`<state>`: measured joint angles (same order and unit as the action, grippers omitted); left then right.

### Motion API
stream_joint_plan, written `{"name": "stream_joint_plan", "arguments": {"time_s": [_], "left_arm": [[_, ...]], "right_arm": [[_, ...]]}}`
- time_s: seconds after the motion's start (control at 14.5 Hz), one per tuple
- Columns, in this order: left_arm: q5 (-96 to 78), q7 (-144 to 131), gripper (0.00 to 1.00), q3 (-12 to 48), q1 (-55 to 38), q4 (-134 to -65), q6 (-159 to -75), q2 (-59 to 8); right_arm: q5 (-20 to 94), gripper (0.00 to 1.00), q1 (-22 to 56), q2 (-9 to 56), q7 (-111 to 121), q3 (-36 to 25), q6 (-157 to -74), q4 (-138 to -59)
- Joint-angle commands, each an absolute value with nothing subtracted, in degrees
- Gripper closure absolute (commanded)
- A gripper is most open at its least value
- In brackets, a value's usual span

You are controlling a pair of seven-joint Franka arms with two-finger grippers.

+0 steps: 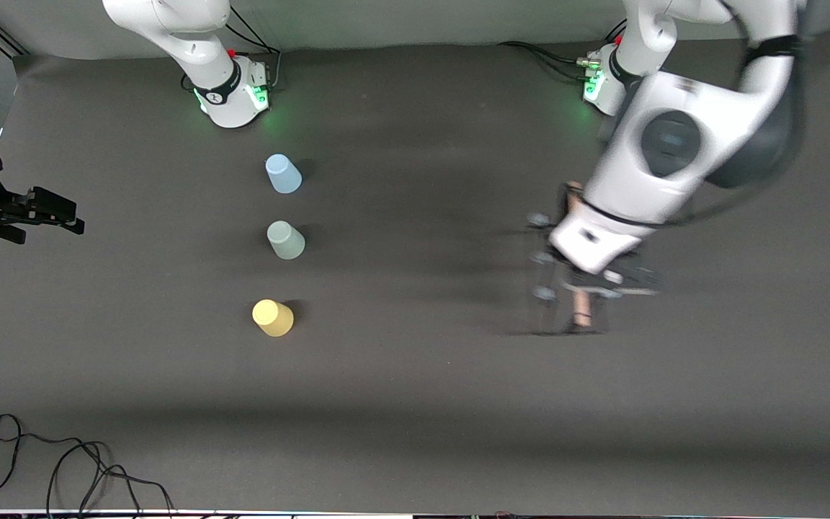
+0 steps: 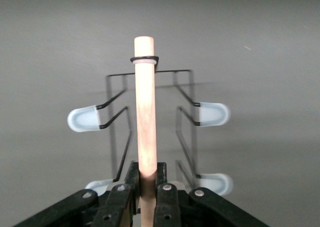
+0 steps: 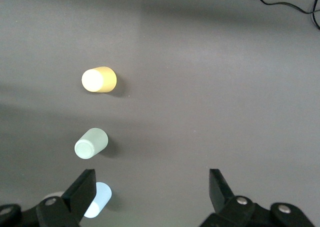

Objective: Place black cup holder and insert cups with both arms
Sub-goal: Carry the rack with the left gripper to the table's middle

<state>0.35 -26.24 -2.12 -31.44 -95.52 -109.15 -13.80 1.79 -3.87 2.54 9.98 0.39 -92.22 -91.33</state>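
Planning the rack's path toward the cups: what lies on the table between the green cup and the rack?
Nothing: the front view shows bare mat between the green cup and the rack.

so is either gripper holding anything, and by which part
The left gripper is shut on the black cup holder, gripping its wooden rod handle. The right gripper is open and holds nothing.

The white jointed left arm [image 1: 674, 144] reaches from its base at two o'clock down toward four o'clock, its black two-finger left gripper [image 2: 148, 184] clamped tight around what it carries. At nine o'clock, the black right gripper [image 3: 150, 189] waits raised, jaws spread wide.
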Motion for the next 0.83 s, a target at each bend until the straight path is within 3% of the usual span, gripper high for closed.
{"name": "stream_joint_plan", "arguments": {"time_s": [0.0, 0.28, 0.55, 0.76], "left_arm": [[0.18, -32.4, 1.0, -3.08, -38.73, -94.22, -108.81, -15.72], [0.09, -40.59, 1.0, -2.55, -46.83, -91.6, -110.91, -20.9], [0.09, -45.79, 1.0, -2.37, -48.25, -86.5, -113.82, -27.15], [-0.09, -45.97, 1.0, -1.14, -48.34, -86.13, -114.52, -27.42]], "right_arm": [[1.32, 0.0, -4.31, 3.16, 9.84, 0.7, -91.32, -89.91], [1.41, 0.0, -4.39, 3.25, 9.84, 0.79, -90.88, -89.74], [1.32, 0.0, -4.31, 3.52, 9.84, 0.79, -90.88, -89.47], [1.41, 0.0, -4.31, 3.52, 9.76, 0.79, -90.88, -89.56]]}}
